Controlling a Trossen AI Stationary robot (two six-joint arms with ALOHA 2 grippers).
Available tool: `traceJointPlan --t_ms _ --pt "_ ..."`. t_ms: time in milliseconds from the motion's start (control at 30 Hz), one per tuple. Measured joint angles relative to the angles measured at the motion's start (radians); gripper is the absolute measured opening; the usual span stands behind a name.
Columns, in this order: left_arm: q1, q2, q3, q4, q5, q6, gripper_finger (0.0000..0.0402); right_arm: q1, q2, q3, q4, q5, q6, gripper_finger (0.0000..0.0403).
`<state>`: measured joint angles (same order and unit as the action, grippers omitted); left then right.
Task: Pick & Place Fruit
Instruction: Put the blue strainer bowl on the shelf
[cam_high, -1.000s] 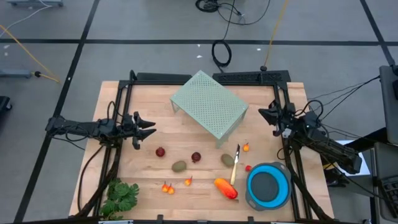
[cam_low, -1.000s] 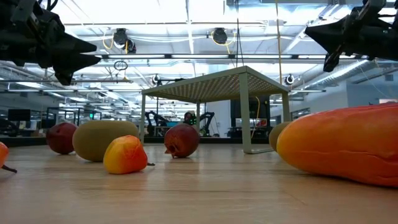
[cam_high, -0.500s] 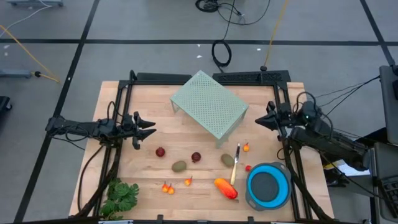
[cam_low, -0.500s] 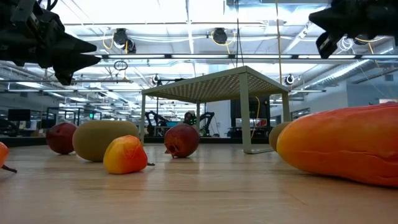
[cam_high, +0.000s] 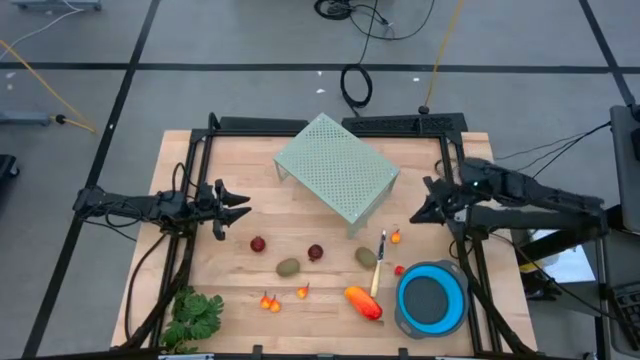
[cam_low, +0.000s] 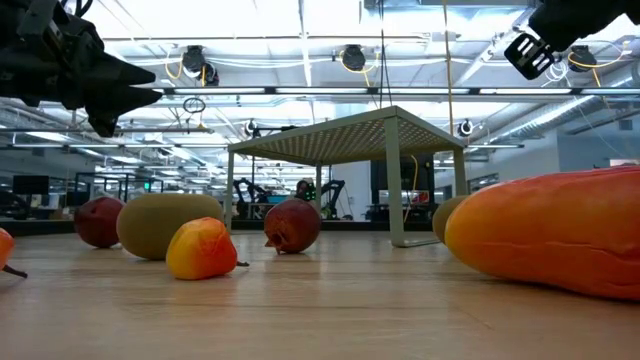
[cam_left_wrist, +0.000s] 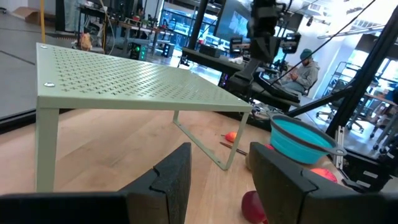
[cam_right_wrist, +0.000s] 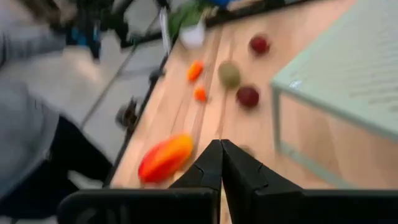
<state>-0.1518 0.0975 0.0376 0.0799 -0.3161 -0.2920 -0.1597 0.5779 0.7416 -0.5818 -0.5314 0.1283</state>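
Note:
The fruit lies across the near half of the table: two dark red balls (cam_high: 258, 243) (cam_high: 316, 252), two olive-brown ovals (cam_high: 288, 267) (cam_high: 366, 257), a longer orange-red piece (cam_high: 363, 302), and tiny orange-red bits (cam_high: 268, 301) (cam_high: 395, 237). My left gripper (cam_high: 243, 207) hovers open near the table's left side, above and left of the balls; it also shows in its wrist view (cam_left_wrist: 221, 180). My right gripper (cam_high: 418, 215) hangs shut over the right side, just right of the bit by the knife. Its wrist view shows the closed tips (cam_right_wrist: 221, 148) just right of the long piece (cam_right_wrist: 165, 157).
A pale green perforated rack (cam_high: 336, 170) stands on thin legs at the table's middle-far part. A blue bowl (cam_high: 431, 298) sits at the near right corner, with a yellow-handled knife (cam_high: 379, 262) beside it. A leafy green bunch (cam_high: 195, 315) lies at the near left. A person's clothing fills one side of the right wrist view.
My right gripper has swung from beside the rack's right end toward the table's near edge, ending closer to the knife and the small orange-red bit, and it has turned as the arm stretched out. The fruit has stayed where it was.

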Motion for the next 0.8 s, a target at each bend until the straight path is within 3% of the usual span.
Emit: traceJointPlan --t_ms 433,600,800 --pt "0.0 0.0 0.0 0.0 0.0 0.0 0.0161 0.448 0.377 0.146 -0.284 0.279 -0.158 0.0" --pt "0.0 0.0 0.0 0.0 0.0 0.0 0.0161 0.535 0.496 0.204 -0.441 0.378 -0.182 0.0" --pt "0.0 0.0 0.0 0.0 0.0 0.0 0.0161 0.571 0.569 0.239 -0.517 0.405 -0.143 0.0"
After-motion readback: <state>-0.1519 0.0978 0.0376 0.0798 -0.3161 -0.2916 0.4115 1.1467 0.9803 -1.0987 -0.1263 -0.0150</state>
